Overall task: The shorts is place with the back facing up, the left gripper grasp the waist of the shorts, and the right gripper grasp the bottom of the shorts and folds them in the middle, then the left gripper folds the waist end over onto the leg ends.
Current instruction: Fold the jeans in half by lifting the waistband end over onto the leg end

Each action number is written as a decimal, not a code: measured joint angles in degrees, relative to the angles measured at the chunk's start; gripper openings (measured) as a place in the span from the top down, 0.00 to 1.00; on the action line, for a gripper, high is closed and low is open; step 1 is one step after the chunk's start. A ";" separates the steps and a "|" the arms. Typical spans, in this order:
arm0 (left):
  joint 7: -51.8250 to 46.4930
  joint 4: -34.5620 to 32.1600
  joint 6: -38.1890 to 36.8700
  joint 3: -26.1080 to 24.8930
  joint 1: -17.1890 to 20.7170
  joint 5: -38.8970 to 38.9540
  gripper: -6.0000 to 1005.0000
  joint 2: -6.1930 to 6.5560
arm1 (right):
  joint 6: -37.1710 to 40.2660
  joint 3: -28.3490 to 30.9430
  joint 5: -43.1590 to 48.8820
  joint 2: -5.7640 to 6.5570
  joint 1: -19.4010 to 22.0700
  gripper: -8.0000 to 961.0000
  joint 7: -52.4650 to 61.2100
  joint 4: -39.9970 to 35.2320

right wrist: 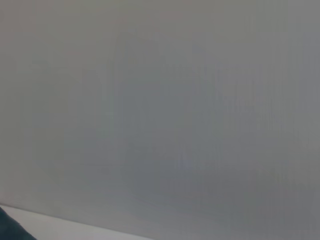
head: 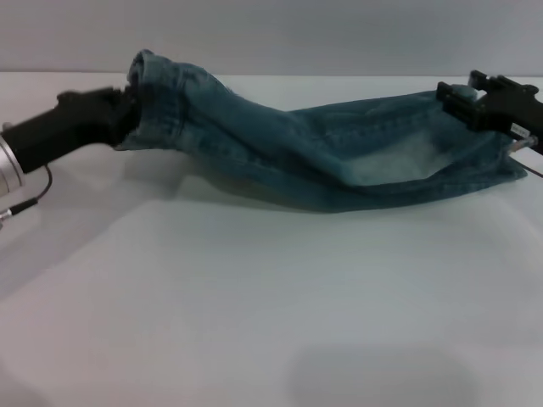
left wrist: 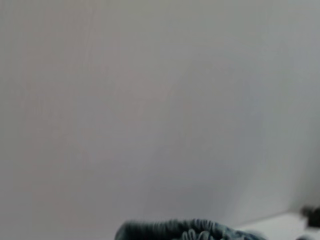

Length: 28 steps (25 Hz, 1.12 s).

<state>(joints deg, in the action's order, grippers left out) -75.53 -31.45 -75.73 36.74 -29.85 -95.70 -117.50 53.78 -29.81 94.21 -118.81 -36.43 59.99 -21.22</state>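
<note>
Bare desk [head: 254,322] lies nearest me, and beyond it the shorts [head: 339,157] hang strung left to right, waist [head: 157,97] pinched in my left gripper [head: 127,110], leg hems [head: 501,153] at my part-open right gripper [head: 462,100].

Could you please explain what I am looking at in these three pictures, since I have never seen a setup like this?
This is a two-armed robot folding clothes. The wide picture comes from a camera on its head, looking down at a white table. The left gripper pinches the ruffled waist of the shorts, and the right gripper is part open at the bottom of the shorts. Between them the blue denim shorts hang stretched and sagging in the middle. The other two pictures come from cameras on each wrist: they show mostly blank wall, the left one with the waistband at its edge, the right one with just a dark corner of fabric.
</note>
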 joint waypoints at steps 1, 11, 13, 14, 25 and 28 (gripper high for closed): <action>-0.60 -0.51 -0.95 0.01 -0.16 0.52 0.91 0.00 | -0.48 0.01 0.00 0.00 -0.39 0.39 -0.06 0.46; -5.03 -3.52 -6.87 0.46 -3.19 2.71 0.91 -0.01 | -2.22 -0.16 -0.07 -0.10 -5.67 0.39 -3.27 6.80; -5.41 -3.67 -7.31 0.43 -3.86 2.75 0.91 0.00 | -2.54 -0.24 0.06 -0.13 -6.73 0.39 -3.75 8.28; -5.61 -3.95 -7.66 0.29 -4.15 2.77 0.91 0.00 | -2.75 -0.57 0.16 -0.16 -7.29 0.39 -3.77 9.14; -7.41 -6.44 -10.07 0.46 -6.19 4.20 0.91 0.00 | -3.40 -4.14 0.33 -0.56 -11.79 0.39 -3.82 16.07; -7.63 -6.91 -10.27 0.51 -6.50 4.22 0.91 -0.02 | -3.08 -4.69 0.46 -0.67 -13.66 0.39 -3.83 18.68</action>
<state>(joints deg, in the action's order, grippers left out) -83.16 -38.37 -86.00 37.25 -36.35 -91.49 -117.52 50.70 -34.50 94.67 -119.48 -50.09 56.16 -2.54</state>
